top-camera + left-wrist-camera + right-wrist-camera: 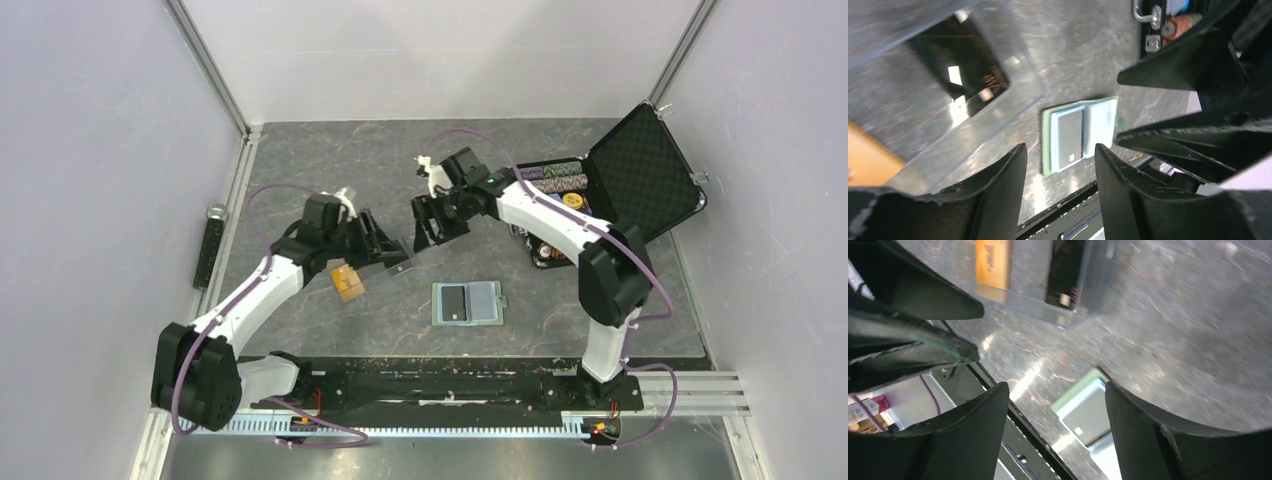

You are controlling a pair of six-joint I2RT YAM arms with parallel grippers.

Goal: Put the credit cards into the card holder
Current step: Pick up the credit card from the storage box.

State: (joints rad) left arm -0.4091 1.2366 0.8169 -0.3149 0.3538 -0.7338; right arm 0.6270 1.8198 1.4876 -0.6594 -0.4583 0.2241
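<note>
Holding the left hand (pixel 395 252) above the worktop (pixel 340 160), fingers standing apart, clamping nothing. Holding the right hand (pixel 425 232) close opposite, tips pointing toward the left hand, fingers likewise apart, gripping nothing. Showing a dark credit card (pixel 960 75) with a clear border lying on the worktop, well below the left fingertips. Showing an orange credit card (pixel 347 283) lying flat on the worktop beneath the left arm. Showing the card holder (pixel 485 300) lying open and flat between the arms, carrying one dark card (pixel 453 302) in its left pocket. Showing a black case (pixel 640 170) standing open at right rear.
</note>
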